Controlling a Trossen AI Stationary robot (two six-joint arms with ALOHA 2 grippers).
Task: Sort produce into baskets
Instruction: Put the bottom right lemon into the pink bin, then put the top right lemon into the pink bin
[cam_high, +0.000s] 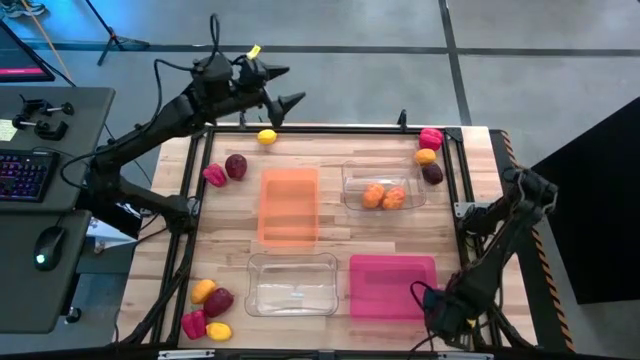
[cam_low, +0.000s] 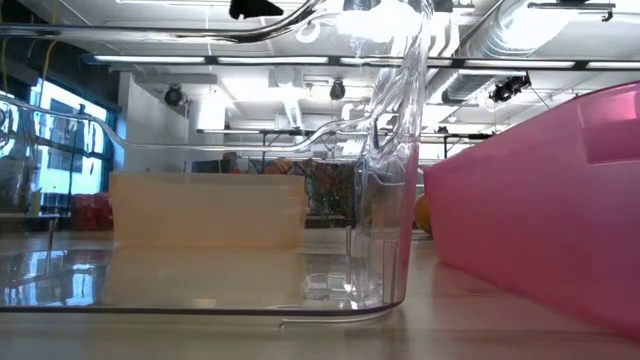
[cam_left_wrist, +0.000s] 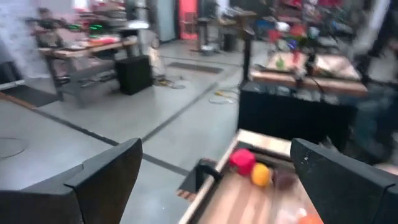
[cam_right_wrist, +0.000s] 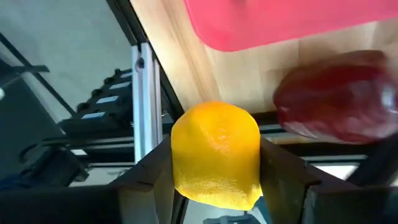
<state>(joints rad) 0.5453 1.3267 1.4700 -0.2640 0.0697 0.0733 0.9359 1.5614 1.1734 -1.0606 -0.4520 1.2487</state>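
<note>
My right gripper (cam_right_wrist: 216, 163) is at the table's near right corner (cam_high: 441, 311), next to the pink basket (cam_high: 392, 287), shut on a yellow lemon (cam_right_wrist: 214, 152). A dark maroon fruit (cam_right_wrist: 339, 96) lies beside it. My left gripper (cam_high: 288, 86) is open and empty, held above the table's far edge near a lemon (cam_high: 267, 137); its fingers stand wide apart in the left wrist view (cam_left_wrist: 217, 180). The orange basket (cam_high: 290, 207) and the near clear basket (cam_high: 292, 283) hold nothing. The far clear basket (cam_high: 383, 187) holds two orange fruits. My right gripper pinches the lemon by its two opposite sides (cam_right_wrist: 179, 155) between its two fingers. The lemon fills the gap between them. It is lifted off the table.
A red pepper (cam_high: 214, 176) and a maroon fruit (cam_high: 236, 166) lie at the far left. A pepper (cam_high: 431, 137), an orange fruit (cam_high: 425, 156) and a maroon fruit (cam_high: 432, 173) lie at the far right. Several pieces (cam_high: 208, 310) lie at the near left corner.
</note>
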